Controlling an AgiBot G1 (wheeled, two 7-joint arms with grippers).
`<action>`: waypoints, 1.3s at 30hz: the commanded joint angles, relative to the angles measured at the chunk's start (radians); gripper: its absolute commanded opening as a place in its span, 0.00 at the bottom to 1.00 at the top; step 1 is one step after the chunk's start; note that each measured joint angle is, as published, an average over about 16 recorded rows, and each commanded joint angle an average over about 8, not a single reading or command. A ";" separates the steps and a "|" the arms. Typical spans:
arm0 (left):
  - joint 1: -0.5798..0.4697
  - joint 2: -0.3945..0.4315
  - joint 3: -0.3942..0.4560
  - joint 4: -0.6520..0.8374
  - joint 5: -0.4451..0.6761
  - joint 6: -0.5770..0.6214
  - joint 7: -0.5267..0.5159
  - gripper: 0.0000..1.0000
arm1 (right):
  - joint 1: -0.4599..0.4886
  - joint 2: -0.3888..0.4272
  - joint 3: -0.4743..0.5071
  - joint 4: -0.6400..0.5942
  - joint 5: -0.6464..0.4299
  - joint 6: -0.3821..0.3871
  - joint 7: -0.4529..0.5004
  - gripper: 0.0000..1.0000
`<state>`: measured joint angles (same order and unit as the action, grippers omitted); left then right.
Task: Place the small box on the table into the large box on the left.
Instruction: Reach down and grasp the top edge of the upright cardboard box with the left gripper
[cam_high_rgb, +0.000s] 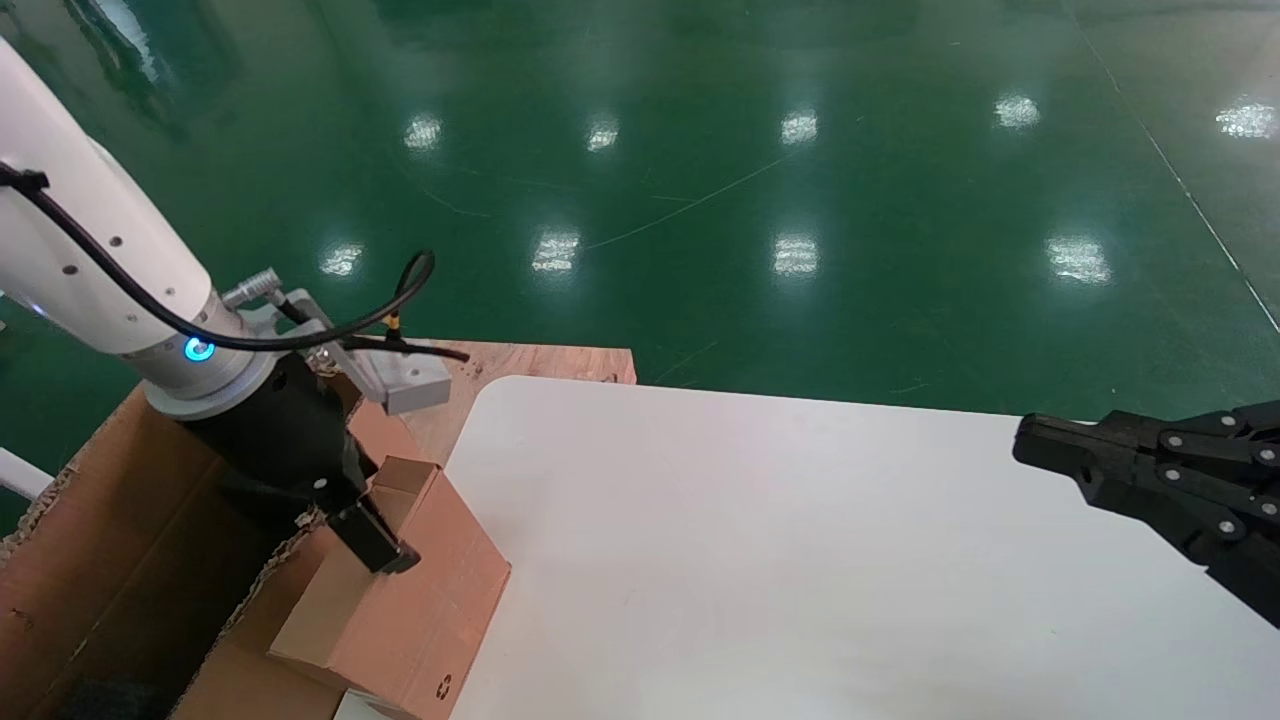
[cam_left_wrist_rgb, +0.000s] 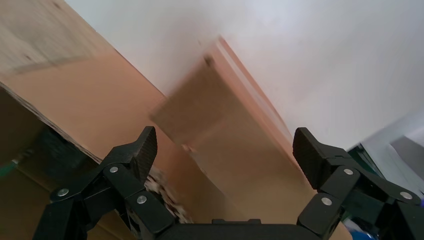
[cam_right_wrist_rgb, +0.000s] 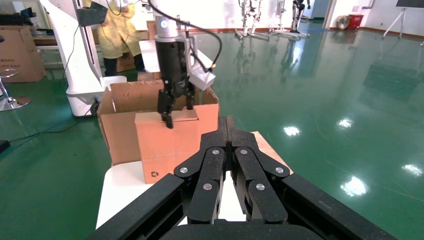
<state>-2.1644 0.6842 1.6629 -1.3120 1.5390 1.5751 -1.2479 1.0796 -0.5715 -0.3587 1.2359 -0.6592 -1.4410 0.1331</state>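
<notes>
The small box (cam_high_rgb: 400, 600) stands at the left edge of the white table (cam_high_rgb: 800, 560), against the flap of the large box (cam_high_rgb: 90, 560). A black recycling mark shows low on its side. My left gripper (cam_high_rgb: 350, 520) is over the small box's top with its jaws wide open. In the left wrist view the small box (cam_left_wrist_rgb: 225, 125) lies between the fingers (cam_left_wrist_rgb: 145, 147), which stand apart from it. My right gripper (cam_high_rgb: 1030, 445) is shut and empty above the table's right side. The right wrist view shows the small box (cam_right_wrist_rgb: 167, 145) in front of the large box (cam_right_wrist_rgb: 125, 100).
A pale wooden board (cam_high_rgb: 540, 362) lies behind the table's rounded corner. Green glossy floor surrounds the table. In the right wrist view a person in yellow (cam_right_wrist_rgb: 117, 30) and a white robot base (cam_right_wrist_rgb: 80, 60) stand behind the large box.
</notes>
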 joint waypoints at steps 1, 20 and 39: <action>-0.002 -0.002 0.025 -0.001 -0.014 0.002 -0.005 1.00 | 0.000 0.000 0.000 0.000 0.000 0.000 0.000 0.00; -0.024 -0.030 0.081 0.019 -0.108 -0.030 0.026 0.28 | 0.000 0.000 0.000 0.000 0.000 0.000 0.000 0.81; -0.023 -0.020 0.081 0.013 -0.086 -0.023 0.018 0.00 | 0.000 0.000 0.000 0.000 0.000 0.000 0.000 1.00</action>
<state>-2.1875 0.6644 1.7435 -1.2987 1.4522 1.5510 -1.2289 1.0794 -0.5714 -0.3586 1.2356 -0.6590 -1.4407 0.1331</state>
